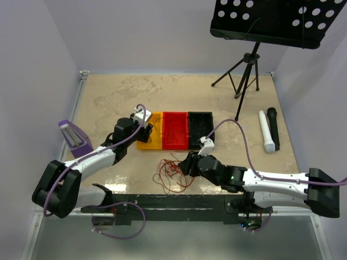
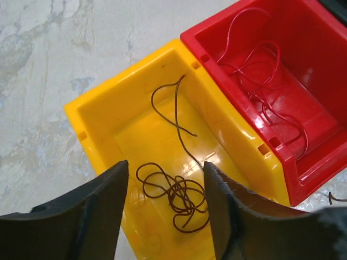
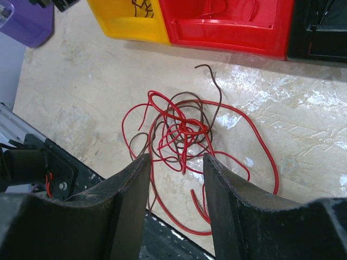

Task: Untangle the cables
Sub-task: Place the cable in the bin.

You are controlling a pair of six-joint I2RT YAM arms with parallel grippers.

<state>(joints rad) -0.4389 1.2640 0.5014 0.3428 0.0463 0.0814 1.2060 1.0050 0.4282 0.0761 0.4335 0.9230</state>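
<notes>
A snarl of thin red and brown cables (image 1: 172, 172) lies on the table near the front edge; it shows in the right wrist view (image 3: 184, 132). My right gripper (image 3: 176, 179) is open and empty just over the snarl's near side; it also shows in the top view (image 1: 187, 162). My left gripper (image 2: 165, 189) is open and empty above the yellow bin (image 2: 103, 116), where loose brown strands (image 2: 176, 195) lie. The gripper is over that bin in the top view (image 1: 142, 125). Red strands (image 2: 265, 92) lie in the red bin (image 2: 303, 179).
Yellow (image 1: 149, 144), red (image 1: 175, 145) and black (image 1: 200, 127) bins stand side by side mid-table. A music stand (image 1: 246, 67) is at the back right. A white cylinder (image 1: 265, 132) and a black microphone (image 1: 273, 127) lie at right. A purple object (image 1: 73, 138) is at left.
</notes>
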